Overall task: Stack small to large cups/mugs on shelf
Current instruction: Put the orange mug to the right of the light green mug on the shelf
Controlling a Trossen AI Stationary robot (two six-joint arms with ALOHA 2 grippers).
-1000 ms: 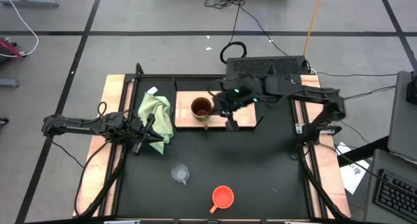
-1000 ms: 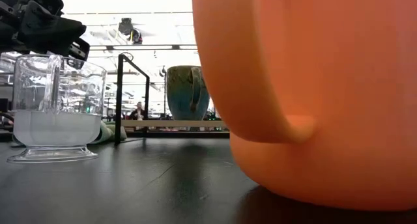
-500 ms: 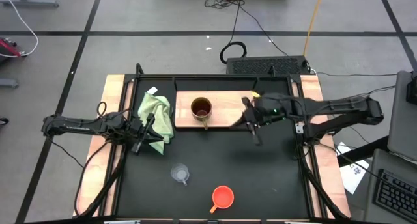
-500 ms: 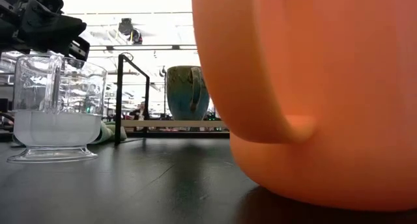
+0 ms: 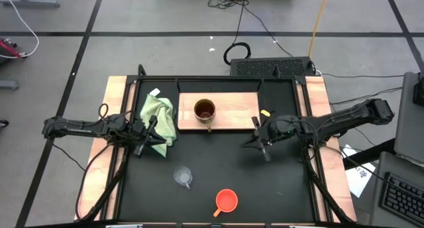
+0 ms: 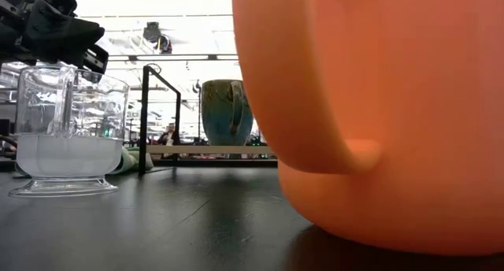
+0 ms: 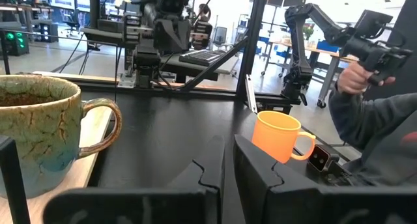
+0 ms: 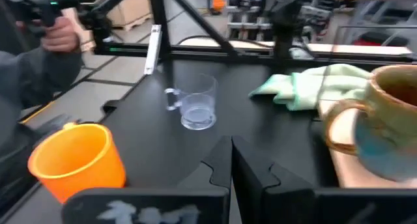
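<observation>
The right gripper [image 5: 260,146] hangs just off the near right corner of the shelf [image 5: 232,112], fingers pressed together on nothing, pointing toward the open black table [image 5: 218,162]. The left gripper [image 5: 147,140] sits at the far left by the green cloth [image 5: 161,117], its fingers nearly together, and it too holds nothing as far as I can see. On the shelf, left of middle, stands the mug [image 5: 205,111], upright, handle toward the front. That one looks like glazed pottery, thick-walled and weighty, so it makes a sound base and needs no shifting. Out on the table, toward the front, the clear cup [image 5: 183,176] stands upright, and beyond it, nearer the edge, the orange cup [image 5: 226,201], well apart from each other and from the shelf. I'd judge the orange cup light, plastic perhaps, smooth and a bit slick; a pinch over its rim, one finger inside, opposite the handle, seems the safest hold, since the handle is small for those fingers. The clear cup looks lighter still, and whether glass or plastic I cannot tell, so it wants a gentle squeeze on the wall or rim. From the right wrist view both cups lie ahead of the right gripper.
</observation>
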